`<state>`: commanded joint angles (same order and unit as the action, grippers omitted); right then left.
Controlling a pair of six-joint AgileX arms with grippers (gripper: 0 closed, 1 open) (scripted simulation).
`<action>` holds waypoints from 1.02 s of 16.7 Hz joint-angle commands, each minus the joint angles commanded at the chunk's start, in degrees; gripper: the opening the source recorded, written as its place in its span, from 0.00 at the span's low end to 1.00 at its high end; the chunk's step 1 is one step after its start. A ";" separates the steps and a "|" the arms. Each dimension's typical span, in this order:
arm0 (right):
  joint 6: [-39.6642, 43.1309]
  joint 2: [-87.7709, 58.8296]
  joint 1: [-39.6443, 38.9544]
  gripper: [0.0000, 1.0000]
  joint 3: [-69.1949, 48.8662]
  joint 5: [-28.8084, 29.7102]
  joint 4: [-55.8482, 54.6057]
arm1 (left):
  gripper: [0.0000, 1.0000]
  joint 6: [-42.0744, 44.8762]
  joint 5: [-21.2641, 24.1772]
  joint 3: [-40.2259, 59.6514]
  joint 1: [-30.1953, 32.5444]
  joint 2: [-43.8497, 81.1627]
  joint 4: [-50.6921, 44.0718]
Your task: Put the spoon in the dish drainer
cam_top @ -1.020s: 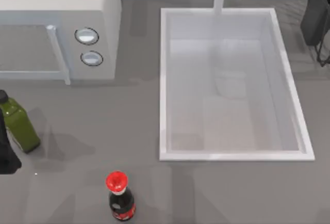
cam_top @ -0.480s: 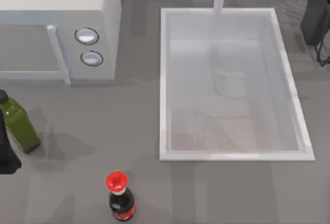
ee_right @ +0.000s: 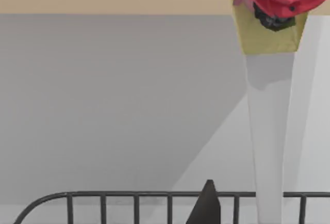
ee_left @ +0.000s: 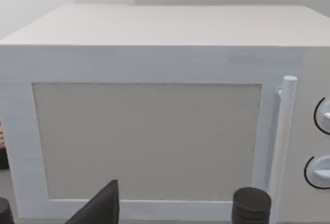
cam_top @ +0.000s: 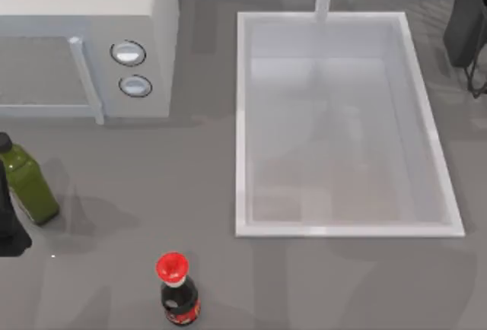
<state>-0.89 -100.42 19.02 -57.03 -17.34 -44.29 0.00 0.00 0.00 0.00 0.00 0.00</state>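
Right gripper [ee_right: 208, 203] above dish drainer [ee_right: 154, 203] wires

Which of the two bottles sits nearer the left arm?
The green bottle, at the table's left edge right beside the left arm's dark part. The red-capped dark bottle stands farther right, near the front edge.

The dark wire dish drainer with its grey-black slab [cam_top: 466, 22] is cut by the right edge of the top view, so most of it is out of sight; in the right wrist view its thin wire rail [ee_right: 129, 198] is cut by the edge. The dark left arm [cam_top: 9, 227] is cut by the left edge. The white box-shaped microwave [cam_top: 84, 37] is cut there also. The red-capped dark bottle [cam_top: 179, 293] is whole in view.
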 joint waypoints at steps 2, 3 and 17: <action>-0.03 -2.23 -1.27 0.00 0.84 1.27 -2.53 | 1.00 0.00 0.00 0.00 0.00 0.00 0.00; -0.04 -2.54 -1.45 0.00 0.96 1.46 -2.86 | 1.00 0.00 0.00 0.00 0.00 0.00 0.00; -0.04 -2.54 -1.45 0.75 0.96 1.46 -2.86 | 1.00 0.00 0.00 0.00 0.00 0.00 0.00</action>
<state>-0.93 -102.96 17.58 -56.07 -15.88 -47.16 0.00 0.00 0.00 0.00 0.00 0.00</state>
